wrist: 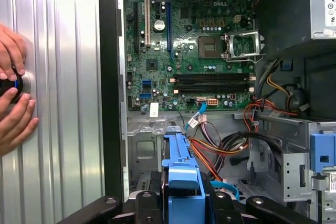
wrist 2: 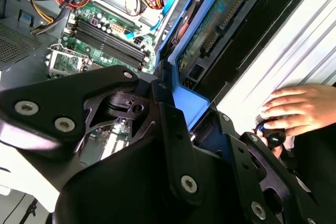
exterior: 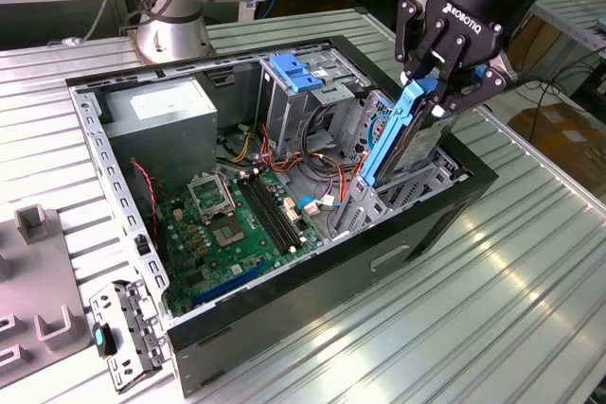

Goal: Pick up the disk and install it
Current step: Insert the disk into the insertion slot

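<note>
The disk, a grey metal drive with blue plastic side rails, hangs steeply tilted over the drive bay at the exterior view's right end of the open computer case. Its lower end is down among the bay's metal cage. My gripper is shut on the disk's upper end. The second wrist view shows the disk's green circuit-board underside running away from the gripper. In the first wrist view, the blue rail of the disk sticks out between my black fingers.
Inside the case lie the green motherboard, a grey power supply box, a blue bracket and loose cables. A person's hand rests on a black knob on the ribbed table. The arm's base stands behind the case.
</note>
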